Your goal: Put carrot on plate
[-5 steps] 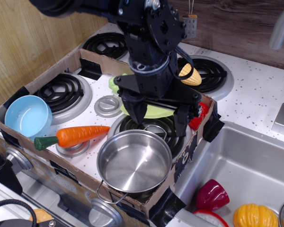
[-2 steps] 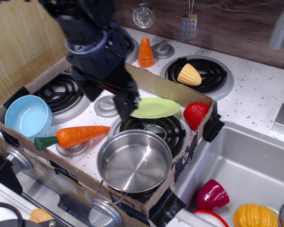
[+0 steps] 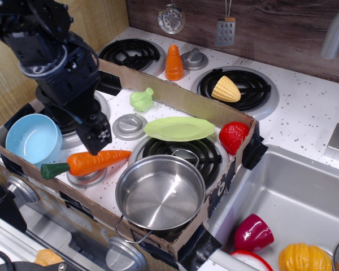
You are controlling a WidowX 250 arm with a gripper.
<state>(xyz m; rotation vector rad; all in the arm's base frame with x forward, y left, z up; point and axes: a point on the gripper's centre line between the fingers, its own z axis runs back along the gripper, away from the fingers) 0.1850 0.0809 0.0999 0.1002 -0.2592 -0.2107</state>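
The carrot (image 3: 93, 160) is long, glossy orange, with a dark green stem end pointing left. It lies across a small knob near the front left of the cardboard tray. The lime-green plate (image 3: 179, 129) rests tilted at the back edge of the middle burner, to the carrot's right. My black gripper (image 3: 79, 129) hangs just above and behind the carrot's middle, not touching it. Its jaws look open and hold nothing. One fingertip (image 3: 96, 138) ends just above the carrot, and the other is partly lost against the dark burner.
A steel pot (image 3: 161, 192) stands at the front, right of the carrot. A light blue bowl (image 3: 33, 139) sits at the left. A green toy vegetable (image 3: 141, 100), red strawberry (image 3: 233, 137), corn (image 3: 226, 88) and orange cone (image 3: 173, 62) lie behind. The cardboard wall (image 3: 186, 99) rims the tray, and the sink (image 3: 294, 197) is at the right.
The arm has swung from over the plate and pot leftward to above the carrot, uncovering the plate and the green toy. The carrot and plate have not moved.
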